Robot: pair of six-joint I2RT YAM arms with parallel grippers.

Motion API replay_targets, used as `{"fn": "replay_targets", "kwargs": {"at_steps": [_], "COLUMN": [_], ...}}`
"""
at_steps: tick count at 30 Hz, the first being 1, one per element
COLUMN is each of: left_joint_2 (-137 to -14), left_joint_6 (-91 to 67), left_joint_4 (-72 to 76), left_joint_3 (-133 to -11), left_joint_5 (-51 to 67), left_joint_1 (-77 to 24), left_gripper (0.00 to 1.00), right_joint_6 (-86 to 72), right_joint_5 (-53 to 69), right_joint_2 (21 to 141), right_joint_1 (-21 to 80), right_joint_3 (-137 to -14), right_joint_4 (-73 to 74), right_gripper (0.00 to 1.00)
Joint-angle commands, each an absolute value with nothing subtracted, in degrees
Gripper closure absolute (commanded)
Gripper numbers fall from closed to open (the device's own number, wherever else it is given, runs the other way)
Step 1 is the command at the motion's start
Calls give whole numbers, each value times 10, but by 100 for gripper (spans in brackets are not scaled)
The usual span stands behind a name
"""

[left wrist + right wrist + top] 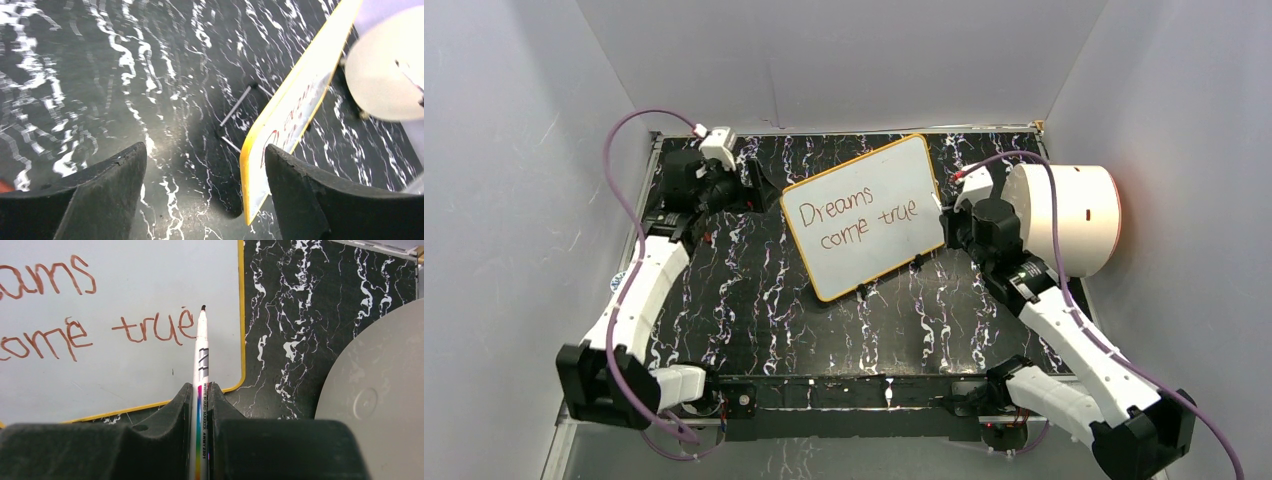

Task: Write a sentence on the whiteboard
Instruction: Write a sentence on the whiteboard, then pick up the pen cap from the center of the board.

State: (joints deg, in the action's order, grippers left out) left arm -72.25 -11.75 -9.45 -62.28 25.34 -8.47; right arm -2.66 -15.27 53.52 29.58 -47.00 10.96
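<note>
A flat white rectangular whiteboard with rounded corners and a thin orange-yellow rim [864,215] sits at the centre of the top view, turned at an angle on the black worktop veined with white [754,300], between the two arms. In the left wrist view it appears nearly edge-on and tilted up, not lying flat. Two lines of reddish-brown handwriting fill its middle and read "Dreams come true". That is a whole phrase, so the writing part of the task looks done. What seems left is only to take the pen away from the surface and perhaps set it down. The right gripper [200,390], at the bottom centre of its wrist view, is clenched on a slim white marker with a rainbow stripe and a dark tip [202,340]. The tip points up just right of the final "e" of "true"; whether it touches the board cannot be told. Small print along the barrel reads "WHITE BOARD MARKER", followed by a code too small to read reliably. The left gripper [202,160] is released, its dark fingers spread wide at the bottom of its view and holding nothing, with the board's yellow lower corner just inside the right-hand finger. A large white cylinder [1074,215] lies at the right of the top view, beside the right arm.
</note>
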Motion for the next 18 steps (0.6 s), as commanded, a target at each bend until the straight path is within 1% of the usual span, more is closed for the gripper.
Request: {"fn": "replay_targets", "kwargs": {"at_steps": [1,4,9,14,18], "left_joint_2": [-643,-613,-604,-612,-659], "left_joint_6": [-142,-146,-150,-166,-178], "left_joint_4": [-152,-184,-239,-254,-263], "left_joint_3": [-646,-632,-599,-552,-537], "left_joint_5": [101,66,9,-74,-109], "left_joint_1": [-83,-82,-81,-70,-50], "left_gripper": [11,10,9,15,20], "right_joint_6": [-37,-42,-50,-56,-57], "right_joint_5": [-155,-149,-147,-146,-141], "right_joint_2": [492,470,437,441,433], "right_joint_1": [293,292,293,293,292], "right_joint_3": [-473,-468,-452,-450,-444], "right_joint_4": [120,127,128,134,128], "right_gripper": [100,100,100,100,100]}}
